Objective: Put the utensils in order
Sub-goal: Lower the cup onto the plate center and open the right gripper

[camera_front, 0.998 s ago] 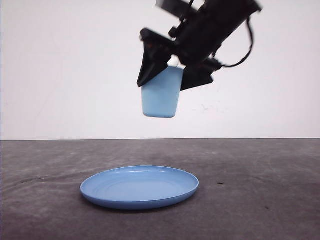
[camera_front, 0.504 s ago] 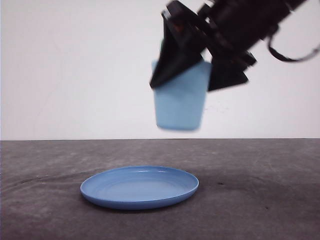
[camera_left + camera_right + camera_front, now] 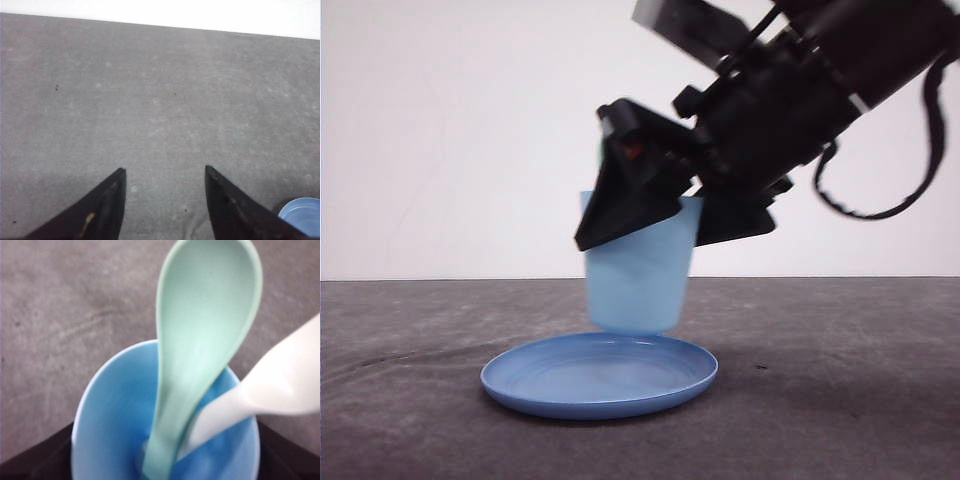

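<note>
Clamped on the cup (image 3: 638, 285) holding spoon (image 3: 200, 340) and fork (image 3: 260, 390), the right gripper (image 3: 665, 215) risks tipping it on the plate (image 3: 599, 375) rim, while the left gripper (image 3: 165, 200) stands open, empty.

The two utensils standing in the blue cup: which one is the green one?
The spoon is pale mint green, with a broad oval bowl. The fork beside it is white. Both stand handle-down in the cup that the right gripper holds.
</note>
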You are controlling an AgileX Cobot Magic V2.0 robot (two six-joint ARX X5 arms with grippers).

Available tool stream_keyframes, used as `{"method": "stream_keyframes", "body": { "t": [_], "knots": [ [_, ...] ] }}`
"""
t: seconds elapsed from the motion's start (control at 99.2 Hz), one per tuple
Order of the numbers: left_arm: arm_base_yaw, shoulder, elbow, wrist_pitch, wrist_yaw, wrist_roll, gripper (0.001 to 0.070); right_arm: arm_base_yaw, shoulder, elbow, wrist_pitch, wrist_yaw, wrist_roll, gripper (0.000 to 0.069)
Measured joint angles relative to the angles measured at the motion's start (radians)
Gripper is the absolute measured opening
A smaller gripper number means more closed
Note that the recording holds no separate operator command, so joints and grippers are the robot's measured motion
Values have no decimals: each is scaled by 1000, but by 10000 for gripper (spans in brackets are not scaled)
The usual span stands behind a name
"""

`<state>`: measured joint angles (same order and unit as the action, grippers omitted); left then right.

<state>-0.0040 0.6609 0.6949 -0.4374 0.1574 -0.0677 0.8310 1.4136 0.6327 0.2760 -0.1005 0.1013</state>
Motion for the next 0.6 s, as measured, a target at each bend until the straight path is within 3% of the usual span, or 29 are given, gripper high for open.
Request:
{"method": "stream_keyframes", "body": {
  "t": [0.222,0.605],
  "knots": [
    [0,0,0,0,0,0,298,0,106,0,126,0,0,464],
    [0,0,0,0,0,0,298,0,155,0,131,-10,0,464]
  ]
}}
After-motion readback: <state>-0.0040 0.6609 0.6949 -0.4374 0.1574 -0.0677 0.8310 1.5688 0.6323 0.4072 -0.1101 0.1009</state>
